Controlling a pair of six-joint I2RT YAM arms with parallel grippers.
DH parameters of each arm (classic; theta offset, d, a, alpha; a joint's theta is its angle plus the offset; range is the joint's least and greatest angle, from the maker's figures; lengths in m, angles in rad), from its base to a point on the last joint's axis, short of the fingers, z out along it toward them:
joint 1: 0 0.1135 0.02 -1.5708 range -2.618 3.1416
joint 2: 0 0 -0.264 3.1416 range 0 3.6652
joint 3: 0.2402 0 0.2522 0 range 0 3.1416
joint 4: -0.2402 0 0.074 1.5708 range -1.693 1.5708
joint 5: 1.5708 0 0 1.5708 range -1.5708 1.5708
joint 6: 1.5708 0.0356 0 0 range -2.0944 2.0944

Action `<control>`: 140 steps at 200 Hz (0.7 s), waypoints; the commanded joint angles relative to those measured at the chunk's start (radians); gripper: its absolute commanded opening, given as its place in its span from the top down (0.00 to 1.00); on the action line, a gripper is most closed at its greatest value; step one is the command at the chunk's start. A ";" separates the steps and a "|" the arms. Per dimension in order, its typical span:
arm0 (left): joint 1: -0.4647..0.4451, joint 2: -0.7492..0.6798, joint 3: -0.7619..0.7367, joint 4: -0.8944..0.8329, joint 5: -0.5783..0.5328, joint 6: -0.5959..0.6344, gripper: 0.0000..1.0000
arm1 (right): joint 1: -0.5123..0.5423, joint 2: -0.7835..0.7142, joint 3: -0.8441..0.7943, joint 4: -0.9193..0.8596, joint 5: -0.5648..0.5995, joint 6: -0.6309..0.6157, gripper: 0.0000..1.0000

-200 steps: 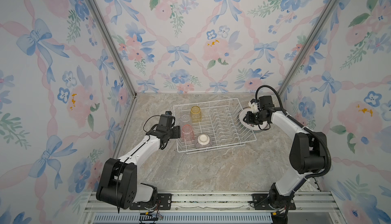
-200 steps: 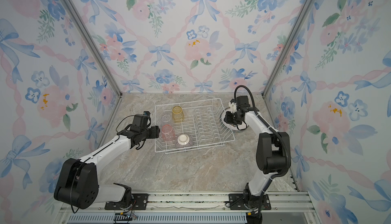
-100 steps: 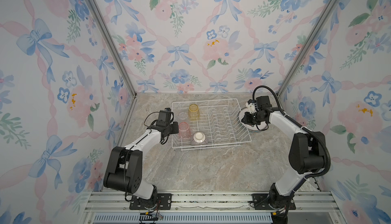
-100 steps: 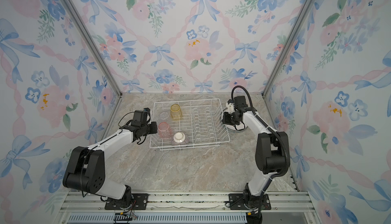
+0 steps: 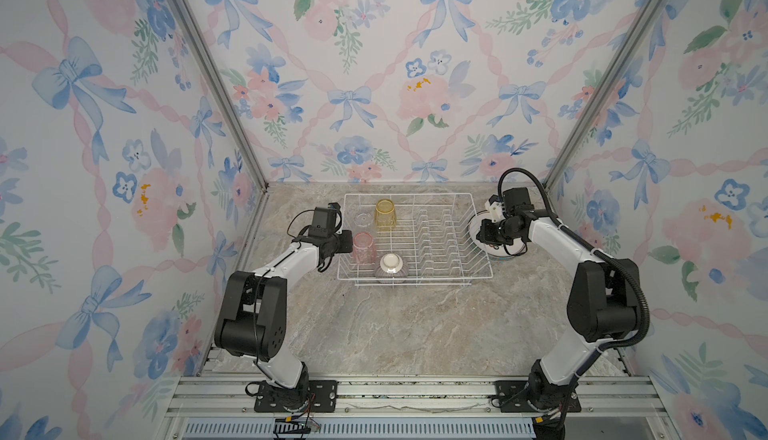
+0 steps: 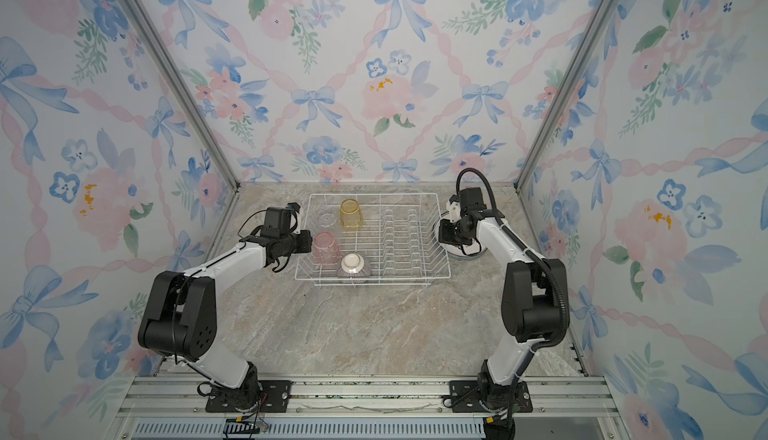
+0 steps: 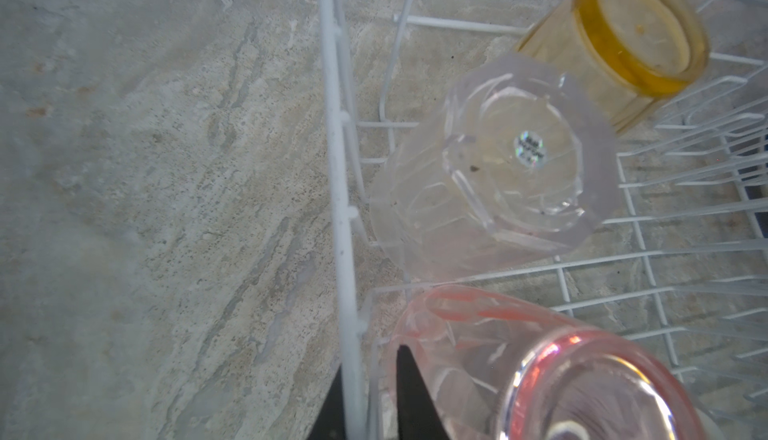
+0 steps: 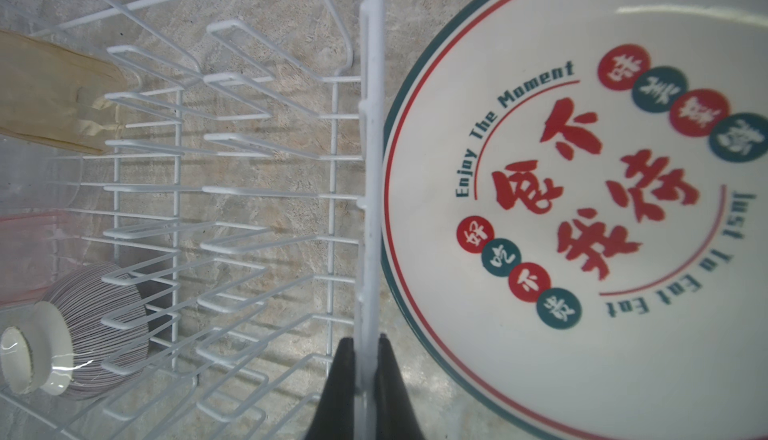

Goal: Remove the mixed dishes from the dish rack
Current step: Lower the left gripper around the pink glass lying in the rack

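The rack (image 8: pixel 370 167) is coated white. Yellow tumbler (image 5: pixel 385 214), clear tumbler (image 7: pixel 511 167) and pink tumbler (image 5: pixel 364 248) are noted. The bowl (image 8: pixel 95 313) is striped purple; the plate (image 8: pixel 582 209) is printed red and green.

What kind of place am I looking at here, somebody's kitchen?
Probably a staged robot test booth, not a real kitchen: flowered wallpaper panels in metal framing, two arms bolted to a rail, a dish rack on a stone-look tabletop.

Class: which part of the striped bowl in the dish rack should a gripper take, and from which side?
Probably the white foot of the striped bowl, from straight above. It sits upside down in the dish rack, foot up; that narrow ring fits jaws better than the wide dome, and the pink tumbler stands close beside it.
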 commanded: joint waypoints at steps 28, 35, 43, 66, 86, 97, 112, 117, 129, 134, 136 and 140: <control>-0.014 -0.105 -0.105 0.001 0.009 0.027 0.31 | 0.022 -0.025 0.031 -0.035 0.013 -0.011 0.80; -0.013 -0.119 -0.107 0.002 0.006 0.032 0.27 | 0.022 -0.031 0.030 -0.032 0.014 -0.010 0.77; -0.013 -0.132 -0.107 0.003 0.003 0.036 0.25 | 0.022 -0.039 0.031 -0.030 0.019 -0.010 0.72; -0.014 -0.185 -0.102 0.004 -0.030 0.038 0.23 | 0.023 -0.074 0.028 -0.019 0.031 -0.007 0.66; -0.014 -0.247 -0.106 0.005 -0.057 0.038 0.16 | 0.023 -0.092 0.024 -0.018 0.051 -0.007 0.60; -0.023 -0.289 -0.112 0.004 -0.061 0.044 0.09 | 0.023 -0.129 0.024 -0.020 0.063 -0.007 0.59; -0.059 -0.347 -0.114 0.001 -0.067 0.074 0.02 | 0.023 -0.157 0.016 -0.012 0.078 -0.006 0.54; -0.078 -0.365 -0.113 0.000 -0.075 0.079 0.02 | 0.022 -0.166 0.013 -0.008 0.081 -0.003 0.53; -0.117 -0.394 -0.095 -0.025 -0.069 0.085 0.02 | 0.023 -0.186 0.007 0.001 0.082 0.003 0.52; -0.130 -0.394 -0.078 -0.049 -0.059 0.084 0.02 | 0.023 -0.193 0.007 0.006 0.079 0.006 0.51; -0.135 -0.394 -0.070 -0.061 -0.058 0.083 0.02 | 0.023 -0.194 0.007 0.006 0.078 0.007 0.51; -0.148 -0.388 -0.055 -0.085 -0.054 0.083 0.02 | 0.022 -0.199 0.008 0.008 0.073 0.008 0.51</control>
